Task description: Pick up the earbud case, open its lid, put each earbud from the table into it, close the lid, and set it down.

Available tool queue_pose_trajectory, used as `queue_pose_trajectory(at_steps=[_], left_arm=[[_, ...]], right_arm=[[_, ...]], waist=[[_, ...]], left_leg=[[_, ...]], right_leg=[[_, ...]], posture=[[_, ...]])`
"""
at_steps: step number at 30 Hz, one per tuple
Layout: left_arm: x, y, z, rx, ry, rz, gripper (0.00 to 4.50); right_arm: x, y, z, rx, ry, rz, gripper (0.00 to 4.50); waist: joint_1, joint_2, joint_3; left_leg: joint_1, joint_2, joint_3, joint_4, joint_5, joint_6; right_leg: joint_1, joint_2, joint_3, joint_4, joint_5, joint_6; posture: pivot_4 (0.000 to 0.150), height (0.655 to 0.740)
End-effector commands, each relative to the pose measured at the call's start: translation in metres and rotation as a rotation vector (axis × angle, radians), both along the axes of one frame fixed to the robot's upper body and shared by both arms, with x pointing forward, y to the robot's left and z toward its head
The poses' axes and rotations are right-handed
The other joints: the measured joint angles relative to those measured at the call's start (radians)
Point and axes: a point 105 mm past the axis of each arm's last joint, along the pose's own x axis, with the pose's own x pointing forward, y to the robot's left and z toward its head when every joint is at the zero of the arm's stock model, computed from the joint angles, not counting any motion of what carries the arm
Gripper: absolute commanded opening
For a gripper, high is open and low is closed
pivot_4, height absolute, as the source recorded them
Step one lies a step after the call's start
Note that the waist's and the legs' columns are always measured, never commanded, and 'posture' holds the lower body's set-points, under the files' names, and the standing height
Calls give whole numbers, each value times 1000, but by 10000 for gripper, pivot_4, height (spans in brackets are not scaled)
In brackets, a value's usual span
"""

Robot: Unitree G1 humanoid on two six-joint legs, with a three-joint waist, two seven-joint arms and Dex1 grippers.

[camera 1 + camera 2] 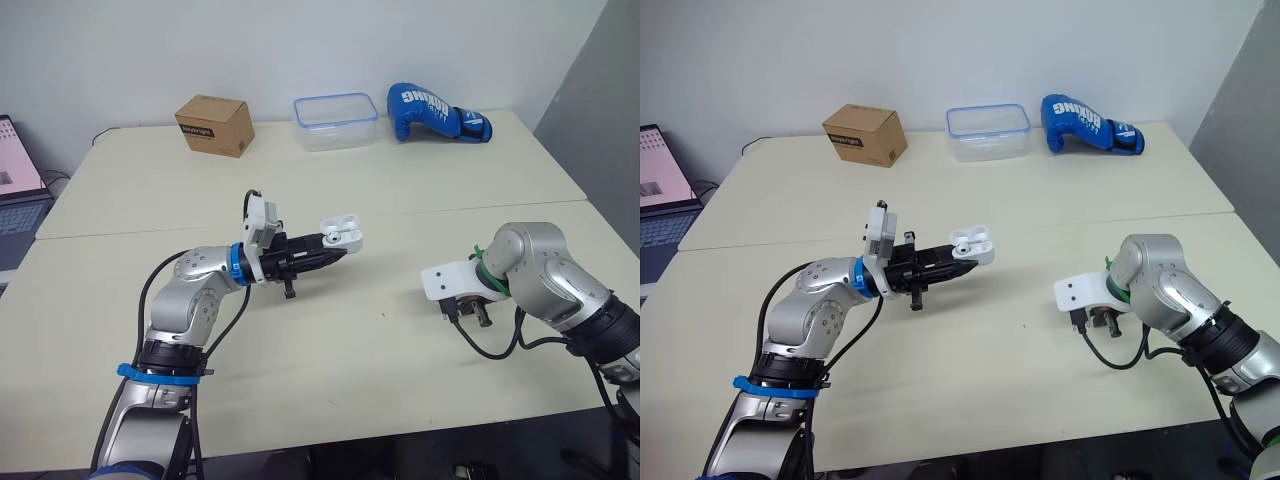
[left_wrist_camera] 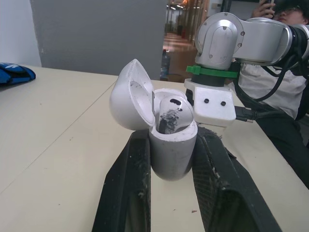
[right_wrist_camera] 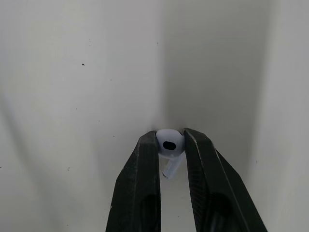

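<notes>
Pinching the earbud case (image 1: pixel 343 232) in the left gripper (image 1: pixel 338 246) above the table's (image 1: pixel 350 340) middle, lid (image 2: pixel 126 94) tipped open, one earbud (image 2: pixel 170 113) seated inside, nipping a second earbud (image 3: pixel 170 144) in the right gripper (image 3: pixel 170 140), low at the right.

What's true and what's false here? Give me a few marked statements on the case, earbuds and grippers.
1. The left gripper holds the earbud case with its lid open. True.
2. The case is empty. False: one seated earbud sits in it.
3. The right gripper is shut on a loose earbud down at the table. True.
4. The clear container stands beside the case. False: it stands at the far edge, between the cardboard box and the blue boxing glove.
</notes>
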Motion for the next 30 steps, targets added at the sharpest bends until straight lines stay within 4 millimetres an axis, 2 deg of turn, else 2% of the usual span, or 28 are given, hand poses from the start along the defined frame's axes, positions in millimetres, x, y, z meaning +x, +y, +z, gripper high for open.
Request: queue_pose_trajectory(at_steps=[1, 5, 9, 14, 18, 23, 27, 30], left_arm=[[-2, -1, 9, -6, -47, -9, 8432], [0, -1, 8, -7, -45, -5, 8432], [1, 0, 7, -12, -41, -2, 8432], [5, 1, 7, -19, -35, 2, 8432], [6, 0, 7, -19, -24, -13, 8432], [4, -2, 8, -22, -8, -49, 8432], [-1, -3, 8, -14, 1, -93, 8432], [-2, -4, 8, -11, 1, -104, 8432]], right_arm=[[-3, -2, 4, -13, 14, -6, 3704], [-3, -4, 10, 42, -7, -64, 3704], [1, 0, 15, 189, -70, -150, 3704], [16, 16, 37, 532, -219, -313, 3704], [18, 31, 45, 850, -256, -483, 3704], [10, 44, 51, 1103, -337, -557, 3704], [-7, 56, 54, 1251, -334, -561, 3704], [-13, 59, 57, 1318, -353, -561, 3704]], waist=[[0, 0, 0], [0, 0, 0], [1, 0, 0], [-1, 0, 0], [2, 0, 0], [1, 0, 0], [0, 0, -1], [-1, 0, -1]], left_leg=[[0, 0, 0, 0, 0, 0], [0, 0, 0, 0, 0, 0], [0, 0, 0, 0, 0, 0], [0, 0, 0, 0, 0, 0], [0, -1, -1, 0, 0, 0], [-1, -1, -2, 0, 0, 0], [0, -1, -2, 0, 0, 0], [0, 0, -2, -1, 0, 0]], right_leg=[[0, 0, 0, 0, 0, 0], [0, 0, 0, 0, 0, 0], [0, 0, 0, 0, 0, 0], [-1, 0, 0, 1, 0, 0], [0, 0, 0, 0, 0, 0], [-1, 0, 0, 1, 0, 0], [-1, 0, 0, 2, 0, 0], [-1, 0, 0, 2, 0, 0]], posture=[[1500, 7307], [1500, 7307], [1500, 7307], [1500, 7307], [1500, 7307], [1500, 7307], [1500, 7307], [1500, 7307]])
